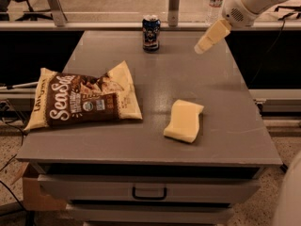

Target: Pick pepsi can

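The pepsi can (151,33), dark blue with a silver top, stands upright near the far edge of the grey table (155,84). My gripper (202,46) hangs from the white arm at the upper right, above the table's far right part. It is to the right of the can and well apart from it, holding nothing that I can see.
A brown snack bag (80,100) lies on the table's left side. A yellow sponge (184,120) lies right of centre near the front. A clear water bottle (215,1) stands behind the table at the back right. A drawer handle (149,192) is below the front edge.
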You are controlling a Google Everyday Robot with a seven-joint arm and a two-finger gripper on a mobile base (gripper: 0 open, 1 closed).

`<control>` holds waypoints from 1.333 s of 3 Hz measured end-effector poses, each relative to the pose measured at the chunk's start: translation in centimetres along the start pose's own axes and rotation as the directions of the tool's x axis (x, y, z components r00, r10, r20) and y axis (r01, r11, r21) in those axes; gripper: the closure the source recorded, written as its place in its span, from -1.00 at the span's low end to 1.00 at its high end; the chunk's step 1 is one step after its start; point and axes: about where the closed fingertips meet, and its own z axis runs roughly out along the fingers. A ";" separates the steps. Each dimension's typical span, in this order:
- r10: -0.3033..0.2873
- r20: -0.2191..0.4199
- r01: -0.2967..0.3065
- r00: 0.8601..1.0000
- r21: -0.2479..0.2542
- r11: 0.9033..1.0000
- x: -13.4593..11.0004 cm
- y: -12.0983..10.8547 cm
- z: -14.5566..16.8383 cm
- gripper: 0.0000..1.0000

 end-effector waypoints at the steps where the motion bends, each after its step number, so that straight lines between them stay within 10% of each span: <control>1: 0.027 0.064 -0.028 0.998 0.016 0.999 -2.6 -1.3 2.0 -1.00; 4: 0.117 0.243 -0.108 0.963 -0.049 0.993 -9.2 -1.9 8.6 -1.00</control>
